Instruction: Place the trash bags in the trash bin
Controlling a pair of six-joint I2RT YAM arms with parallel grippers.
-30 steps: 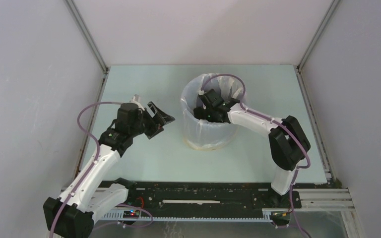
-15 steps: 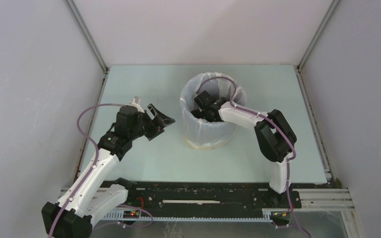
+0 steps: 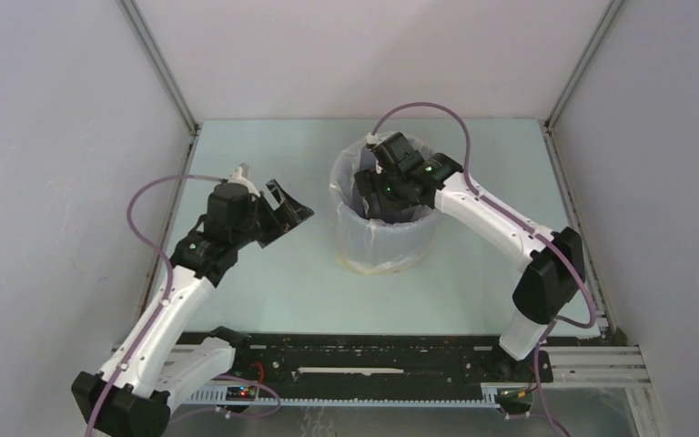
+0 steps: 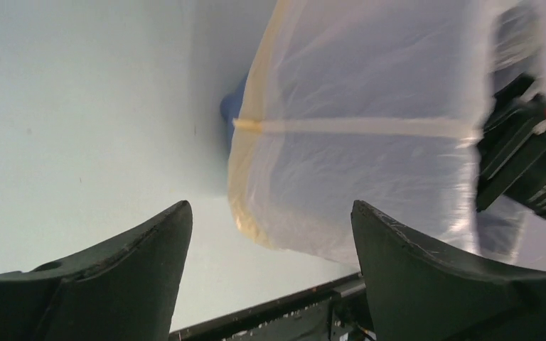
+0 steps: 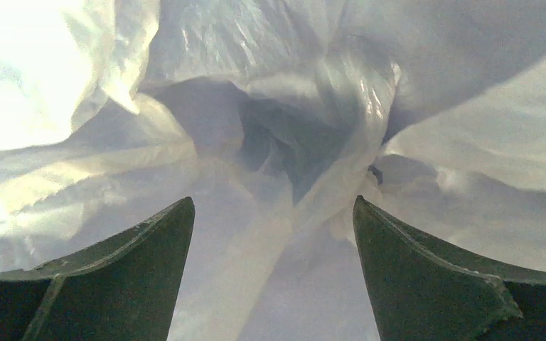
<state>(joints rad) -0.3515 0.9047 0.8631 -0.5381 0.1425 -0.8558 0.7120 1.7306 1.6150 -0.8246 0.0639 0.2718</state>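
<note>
The right pincer (image 3: 375,187) has risen to the mouth of the blue trash bin (image 4: 229,108), still inside it, and hangs wide, empty, over the trash bag (image 3: 364,244) lining it. The left pincer (image 3: 293,214) waits wide just beside it. The bag looks seated.

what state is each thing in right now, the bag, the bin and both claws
trash bag, opened out, lining the bin, its yellow-banded rim folded over and hanging down the outside wall
trash bin, upright, almost wholly covered by the bag
left claw, open, empty, beside the bin and facing it
right claw, open, down in the bin's mouth over crumpled bag, gripping nothing
</note>
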